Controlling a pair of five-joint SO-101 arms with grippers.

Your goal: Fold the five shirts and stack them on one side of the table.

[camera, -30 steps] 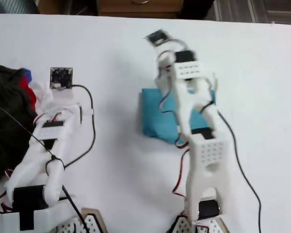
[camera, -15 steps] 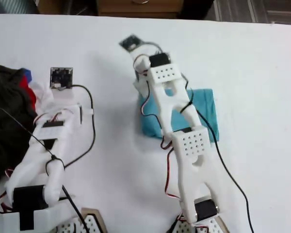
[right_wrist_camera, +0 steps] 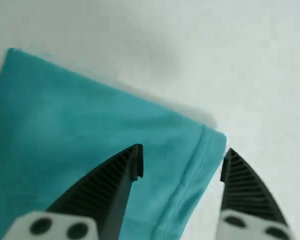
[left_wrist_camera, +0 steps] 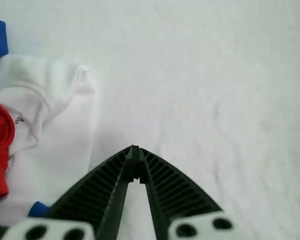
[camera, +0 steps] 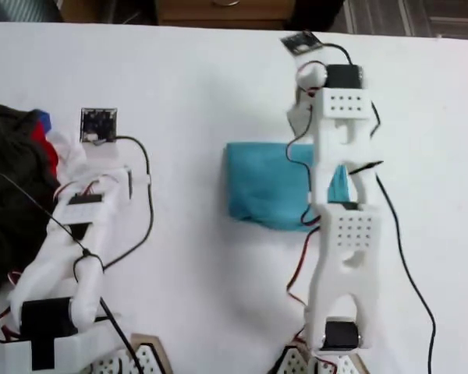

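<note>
A folded teal shirt [camera: 265,183] lies in the middle of the white table [camera: 179,70]. My right arm [camera: 339,156] stretches over the shirt's right part. Its gripper [right_wrist_camera: 182,162] hangs open above a hemmed corner of the teal shirt [right_wrist_camera: 90,130], one finger over the cloth and the other over bare table. A heap of unfolded shirts [camera: 15,179], black, red, blue and white, sits at the table's left edge. My left gripper [left_wrist_camera: 135,152] is shut and empty, its tips beside the edge of the white shirt [left_wrist_camera: 45,115].
The left arm [camera: 70,234] lies along the heap's right side, with its cable looping over the table. Both arm bases stand at the near edge. Bare tabletop spreads behind the teal shirt and to the far right.
My right arm swung left over the teal shirt's left edge, then back across to its right part. The left arm, the heap and the teal shirt have kept still.
</note>
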